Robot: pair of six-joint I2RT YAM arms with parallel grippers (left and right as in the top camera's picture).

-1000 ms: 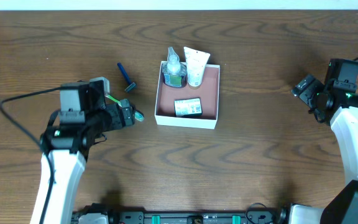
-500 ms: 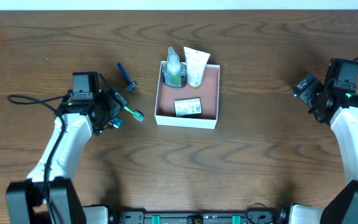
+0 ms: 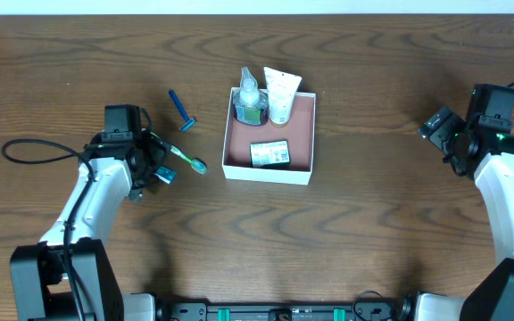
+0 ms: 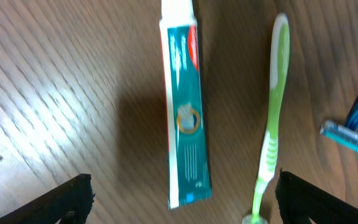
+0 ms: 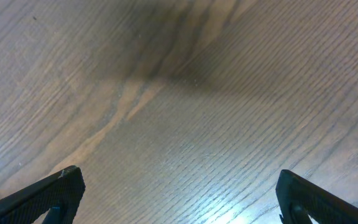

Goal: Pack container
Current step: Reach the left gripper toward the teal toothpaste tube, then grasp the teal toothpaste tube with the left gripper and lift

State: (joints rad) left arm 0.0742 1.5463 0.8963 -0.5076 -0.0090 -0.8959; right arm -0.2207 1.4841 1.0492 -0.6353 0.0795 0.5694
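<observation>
Wood table (image 3: 373,223); shallow white container (image 3: 267,173), reddish floor.

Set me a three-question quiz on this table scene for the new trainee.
1. True or false: the toothbrush lies on the table, outside the container.
2. How many items sit in the container?
3. The left gripper is: A open, B shut on the toothbrush, C shut on the container.
Key: 1 true; 2 three; 3 A.
</observation>
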